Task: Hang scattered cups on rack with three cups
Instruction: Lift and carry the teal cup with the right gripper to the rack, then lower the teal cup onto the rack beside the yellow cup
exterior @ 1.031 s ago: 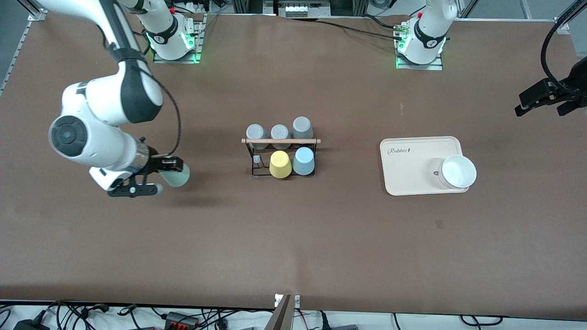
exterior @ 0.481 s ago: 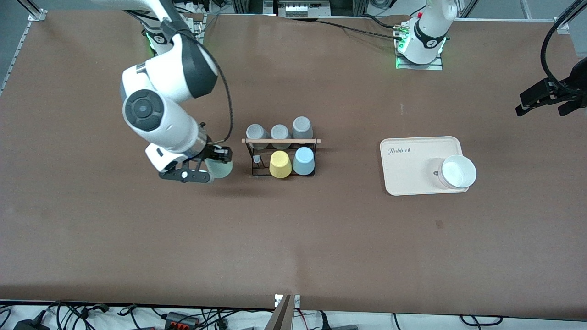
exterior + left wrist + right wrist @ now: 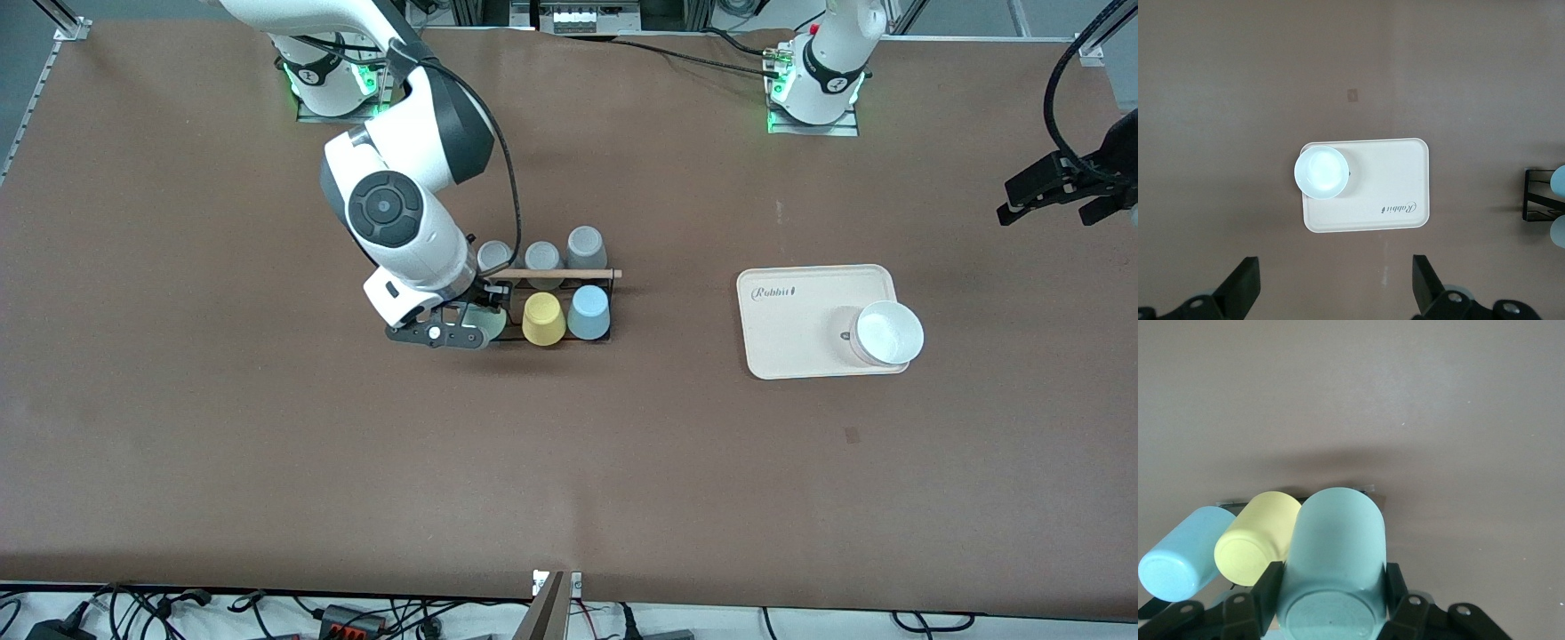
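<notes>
The right hand (image 3: 464,327), at center of the frame, is clamped on the mint cup (image 3: 1331,570), over the rack (image 3: 542,307) beside the yellow cup (image 3: 543,318). The left hand (image 3: 1335,293) waits with fingers apart.

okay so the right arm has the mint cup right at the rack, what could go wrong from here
The right gripper holds the mint green cup close beside the yellow cup on the rack. A slightly off approach might bump the yellow cup or the light blue cup, or shift the light rack. Its peg is hidden under the gripper, so the cup may miss it.
</notes>
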Controlling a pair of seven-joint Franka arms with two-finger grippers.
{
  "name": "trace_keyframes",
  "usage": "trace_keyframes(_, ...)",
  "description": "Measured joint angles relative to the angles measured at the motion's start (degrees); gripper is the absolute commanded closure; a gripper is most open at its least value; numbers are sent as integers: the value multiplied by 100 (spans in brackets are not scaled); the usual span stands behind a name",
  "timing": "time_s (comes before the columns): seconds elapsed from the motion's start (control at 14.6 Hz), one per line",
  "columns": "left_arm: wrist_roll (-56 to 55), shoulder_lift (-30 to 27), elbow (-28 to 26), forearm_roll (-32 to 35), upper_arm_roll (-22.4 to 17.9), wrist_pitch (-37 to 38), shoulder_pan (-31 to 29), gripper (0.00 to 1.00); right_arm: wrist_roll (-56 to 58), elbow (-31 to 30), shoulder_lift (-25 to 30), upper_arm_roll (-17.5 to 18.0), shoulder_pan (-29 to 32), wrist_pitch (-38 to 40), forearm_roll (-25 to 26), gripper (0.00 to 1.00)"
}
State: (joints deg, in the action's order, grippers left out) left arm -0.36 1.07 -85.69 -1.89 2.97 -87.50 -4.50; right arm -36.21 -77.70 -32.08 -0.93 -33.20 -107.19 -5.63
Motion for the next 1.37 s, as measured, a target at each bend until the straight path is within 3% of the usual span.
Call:
trace_keyframes(1.17, 31, 2, 85, 0, 19, -55, -8, 0, 140, 43, -624, -49, -157, 27, -1, 76)
trace_keyframes(1.37, 31, 2, 85, 0, 20, -55, -8, 0, 363, 43, -665, -66, -89, 27, -303, 75)
